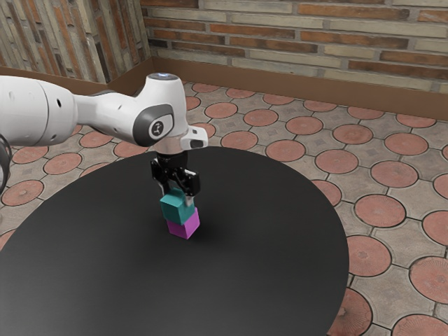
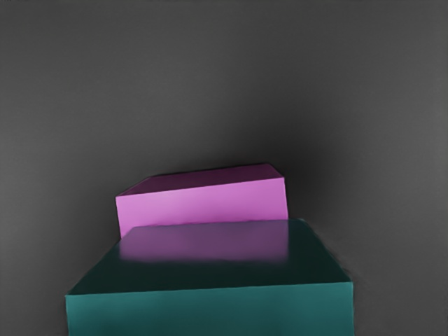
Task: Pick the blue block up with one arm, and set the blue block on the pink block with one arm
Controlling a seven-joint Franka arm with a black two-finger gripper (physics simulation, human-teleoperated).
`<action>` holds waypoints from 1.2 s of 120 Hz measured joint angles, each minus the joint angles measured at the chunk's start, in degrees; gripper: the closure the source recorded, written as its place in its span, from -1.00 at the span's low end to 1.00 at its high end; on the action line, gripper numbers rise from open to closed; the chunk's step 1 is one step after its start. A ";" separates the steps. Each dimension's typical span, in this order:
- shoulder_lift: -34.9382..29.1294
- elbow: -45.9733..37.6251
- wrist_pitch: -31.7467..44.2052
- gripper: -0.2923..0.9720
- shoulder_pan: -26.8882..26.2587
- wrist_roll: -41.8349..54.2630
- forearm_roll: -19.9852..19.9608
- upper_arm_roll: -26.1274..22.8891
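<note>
Your tool (image 1: 179, 194) is clamped on the blue block (image 1: 173, 207), held inside its grip and seemingly resting on the pink block (image 1: 184, 225) just beneath. Judge it a light, rigid, smooth cube; hold its flat opposite sides mid-height

top block (image 1: 175, 208) on bottom block (image 1: 185, 225) | both near table (image 1: 273, 273) centre

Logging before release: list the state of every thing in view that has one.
blue block: on top of the pink block, gripped by the tool.
pink block: flat on the table, under the blue block.
tool: lowered, shut on the blue block from two sides.
</note>
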 joint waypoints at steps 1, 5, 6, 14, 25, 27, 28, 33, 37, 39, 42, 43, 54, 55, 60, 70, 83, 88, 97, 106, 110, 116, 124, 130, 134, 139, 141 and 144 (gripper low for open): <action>0.00 0.00 0.00 -0.37 0.01 0.01 0.00 0.00; 0.00 0.00 -0.01 -0.40 0.02 0.05 -0.02 0.00; 0.00 0.01 -0.02 -0.40 0.02 0.07 -0.02 0.00; 0.00 0.03 -0.06 -0.44 0.06 0.15 -0.04 0.00; -0.31 1.11 -0.66 -0.47 0.11 0.24 0.01 0.00; -0.48 1.38 -0.86 -0.48 0.12 0.26 0.02 0.00; -0.60 1.53 -0.98 -0.48 0.12 0.27 0.02 0.00; -2.00 2.25 -1.72 -0.49 0.16 0.30 0.08 0.00; -3.54 2.51 -2.36 -0.50 0.28 0.33 0.11 0.00; -4.33 2.59 -2.65 -0.50 0.38 0.34 0.11 -0.01; -5.20 2.67 -3.05 -0.50 0.52 0.37 0.10 -0.04; -5.50 2.66 -3.16 -0.51 0.57 0.38 0.09 -0.05; -8.23 2.80 -4.63 -0.52 1.08 0.46 -0.01 -0.23; -8.34 2.91 -4.81 -0.52 1.09 0.46 -0.01 -0.24; -8.69 3.25 -5.70 -0.52 1.35 0.50 -0.03 -0.25; -10.03 3.53 -7.96 -0.53 2.55 0.57 -0.05 -0.42; -14.26 4.99 -11.72 -0.53 2.71 0.56 -0.27 -0.87; -15.93 9.46 -14.38 -0.53 2.52 0.54 -0.38 -1.02; -17.30 21.76 -20.75 -0.53 2.22 0.55 -0.26 -2.03; -18.22 34.79 -27.89 -0.53 1.54 0.63 -0.12 -2.30; -18.70 37.64 -30.88 -0.54 1.43 0.64 -0.08 -2.12; -18.98 38.44 -34.43 -0.54 1.82 0.60 -0.05 -2.06; -20.81 32.99 -37.39 -0.54 3.15 0.18 -0.22 -2.44; -23.74 23.89 -37.28 -0.54 4.40 -0.12 -1.74 -2.64; -25.78 17.99 -36.34 -0.54 5.35 -0.09 -3.04 -2.80; -26.71 14.19 -35.25 -0.54 6.57 0.23 -4.34 -2.94; -26.76 13.49 -34.89 -0.54 7.11 0.34 -4.72 -3.00; -26.65 12.95 -34.43 -0.54 7.84 0.51 -5.17 -3.06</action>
